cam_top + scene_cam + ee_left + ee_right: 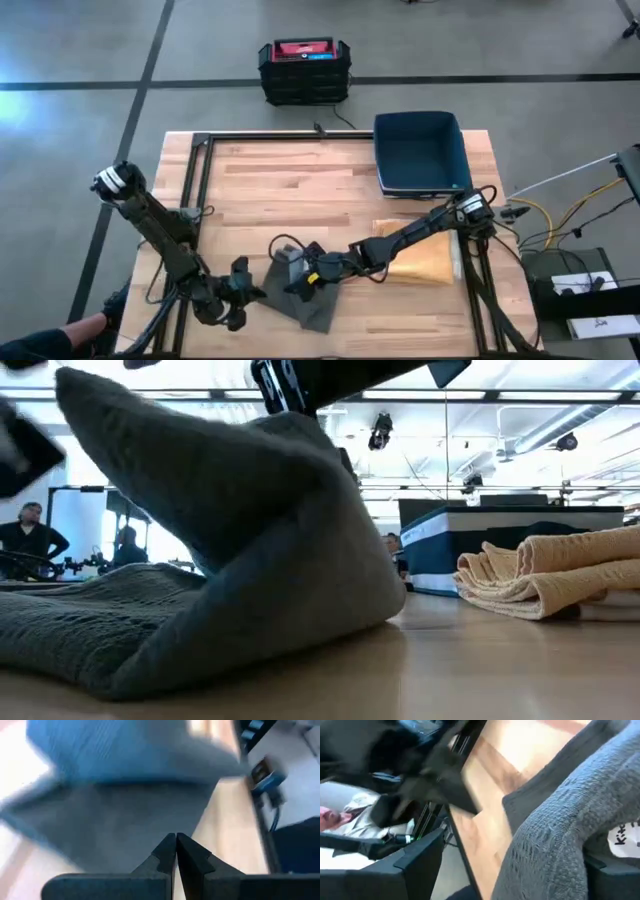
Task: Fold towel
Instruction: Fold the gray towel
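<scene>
A grey towel lies near the table's front edge, left of centre. Part of it is raised into a peak, and the rest lies flat on the wood. My right gripper reaches in from the right and is open at the raised cloth. My left gripper is shut just left of the towel. In the left wrist view its fingertips meet with no cloth between them, and the towel is beyond them. My right gripper has its fingers wide apart, with a bunched, raised part of the grey towel by one finger, close to a white label; several layers seem gathered there. It comes slanting down from the table's right. The cloth rises to the fingers while the towel's lower part stays on the table.
A folded beige towel lies on the table to the right of the grey one. A dark blue bin stands at the far right corner. A black and red case sits on the floor beyond the table. People show in the room behind.
</scene>
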Motion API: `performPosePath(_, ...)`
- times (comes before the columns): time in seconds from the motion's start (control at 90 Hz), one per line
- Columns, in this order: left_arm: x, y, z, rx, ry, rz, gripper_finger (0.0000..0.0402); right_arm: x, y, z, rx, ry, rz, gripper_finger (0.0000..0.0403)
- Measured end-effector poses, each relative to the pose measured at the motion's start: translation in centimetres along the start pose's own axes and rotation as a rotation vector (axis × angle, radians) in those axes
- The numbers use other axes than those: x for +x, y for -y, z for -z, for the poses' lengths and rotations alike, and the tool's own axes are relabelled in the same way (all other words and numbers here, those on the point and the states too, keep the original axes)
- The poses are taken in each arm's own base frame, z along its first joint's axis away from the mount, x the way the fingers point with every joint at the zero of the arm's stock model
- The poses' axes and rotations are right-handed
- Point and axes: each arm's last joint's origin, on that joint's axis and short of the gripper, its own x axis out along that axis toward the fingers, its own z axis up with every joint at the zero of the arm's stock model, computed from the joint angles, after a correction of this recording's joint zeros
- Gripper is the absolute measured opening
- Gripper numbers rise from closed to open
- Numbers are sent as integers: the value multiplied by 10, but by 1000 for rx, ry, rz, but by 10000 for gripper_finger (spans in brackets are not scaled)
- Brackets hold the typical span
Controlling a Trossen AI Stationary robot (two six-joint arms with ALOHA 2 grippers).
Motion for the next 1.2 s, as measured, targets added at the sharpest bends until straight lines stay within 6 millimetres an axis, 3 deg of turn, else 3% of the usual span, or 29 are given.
performPosePath(0.144,5,11,-20,97,99,-46,0,0,1,-4,-18,17,3,302)
performPosePath(0.322,32,12,-32,147,183,-106,0,0,0,-2,-40,6,-1,299)
performPosePath(0.444,54,7,-32,184,177,-144,0,0,1,-2,-53,7,0,291)
performPosePath(0.589,65,1,-26,178,120,-161,0,0,0,-2,-69,-4,-6,283)
performPosePath(1.033,28,11,-3,127,-40,-119,0,-9,-8,-3,-214,-73,-37,262)
performPosePath(1.2,3,28,-17,102,9,-16,0,-19,-8,2,-324,-178,10,255)
